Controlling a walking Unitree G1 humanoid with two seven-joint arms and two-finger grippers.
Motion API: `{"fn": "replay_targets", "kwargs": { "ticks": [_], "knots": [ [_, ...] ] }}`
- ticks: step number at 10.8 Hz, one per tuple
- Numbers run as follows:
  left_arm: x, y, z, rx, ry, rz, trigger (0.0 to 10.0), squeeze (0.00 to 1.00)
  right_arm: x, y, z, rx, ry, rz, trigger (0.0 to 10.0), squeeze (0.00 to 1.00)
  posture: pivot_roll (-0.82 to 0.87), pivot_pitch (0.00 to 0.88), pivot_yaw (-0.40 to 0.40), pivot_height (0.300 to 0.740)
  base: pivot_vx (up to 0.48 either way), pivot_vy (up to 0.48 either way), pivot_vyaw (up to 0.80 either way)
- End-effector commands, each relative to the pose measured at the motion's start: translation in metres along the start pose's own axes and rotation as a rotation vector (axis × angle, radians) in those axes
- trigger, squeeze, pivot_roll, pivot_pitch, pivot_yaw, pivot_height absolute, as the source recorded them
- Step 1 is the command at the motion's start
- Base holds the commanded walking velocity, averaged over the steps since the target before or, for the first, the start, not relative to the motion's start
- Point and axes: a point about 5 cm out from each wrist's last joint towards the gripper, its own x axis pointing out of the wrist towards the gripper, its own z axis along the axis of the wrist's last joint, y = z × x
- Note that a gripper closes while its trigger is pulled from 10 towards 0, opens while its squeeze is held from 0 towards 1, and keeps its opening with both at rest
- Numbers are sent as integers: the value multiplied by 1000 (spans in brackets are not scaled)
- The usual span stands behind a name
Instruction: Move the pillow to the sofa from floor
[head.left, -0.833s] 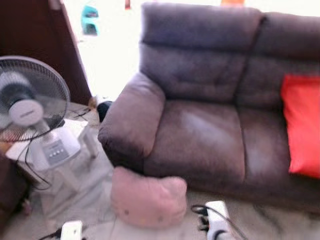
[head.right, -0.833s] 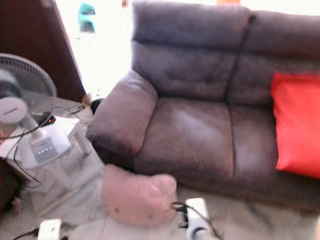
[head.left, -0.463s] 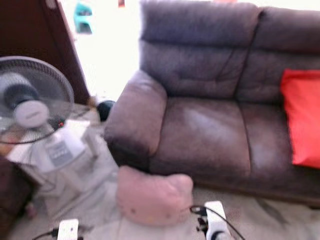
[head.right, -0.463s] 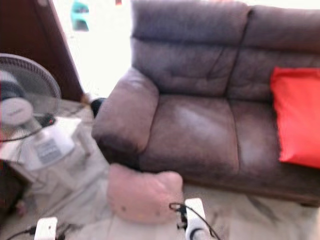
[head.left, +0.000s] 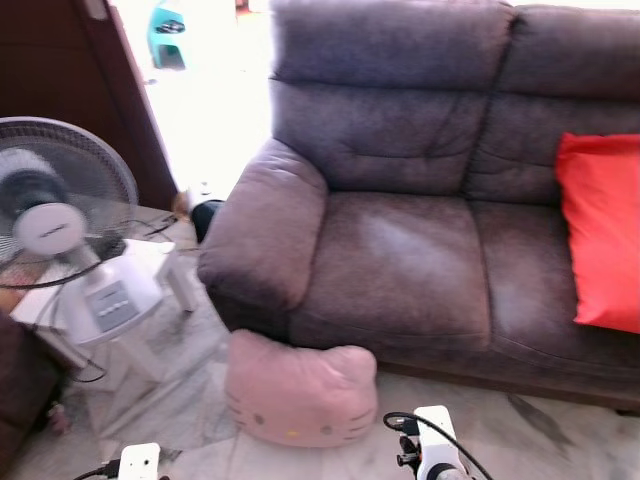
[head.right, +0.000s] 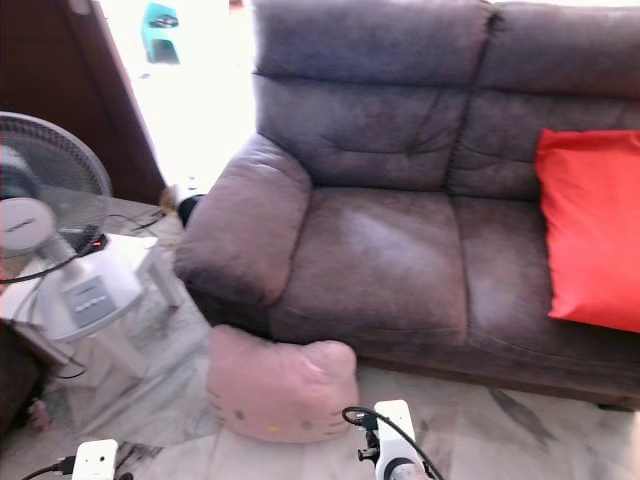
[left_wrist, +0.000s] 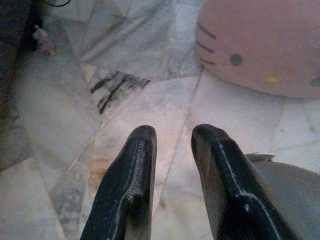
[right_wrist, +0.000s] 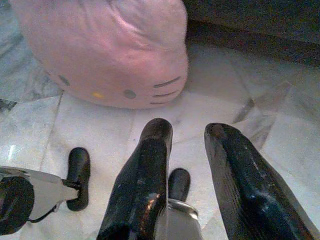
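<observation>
A pink cat-face pillow (head.left: 300, 392) lies on the marble floor, against the front of the dark purple-grey sofa (head.left: 400, 260) below its left armrest. The sofa's seat cushions are bare on the left. My left gripper (left_wrist: 172, 137) hovers low over the floor, open and holding nothing, with the pillow (left_wrist: 260, 45) a short way beyond its fingertips. My right gripper (right_wrist: 189, 132) is open too, with nothing between its fingers, pointing at the pillow (right_wrist: 105, 50) from the other side. Both wrists (head.left: 435, 458) peek in along the lower edge of the eye views.
A red cushion (head.left: 600, 240) leans on the sofa's right seat. A standing fan (head.left: 55, 200) on a white stool (head.left: 120, 295) is at the left, with cables on the floor. A dark wooden panel (head.left: 60, 70) borders a bright doorway behind.
The head view has shifted slightly and become sharper. The pillow stays in the same spot before the sofa, and both wrists remain low at the picture's bottom edge.
</observation>
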Motion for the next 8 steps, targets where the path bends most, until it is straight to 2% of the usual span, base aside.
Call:
{"fn": "replay_targets", "kwargs": {
  "ticks": [1,2,4,8],
  "knots": [
    [0,-2,-2,3,9,-11,10000,0,-1,0,-4,1,18,2,10000,0,149,82,12,740,0,0,0],
    [1,-4,0,-1,7,-9,10000,0,-1,1,-4,-4,18,6,10000,0,148,86,11,740,0,0,0],
    [2,-6,2,-4,2,-4,10000,0,0,2,-3,-40,14,22,10000,0,148,98,12,740,0,0,719],
    [2,-6,4,0,-11,-3,10000,0,0,3,-2,-8,11,26,10000,0,139,120,16,740,0,0,0]
  ]
}}
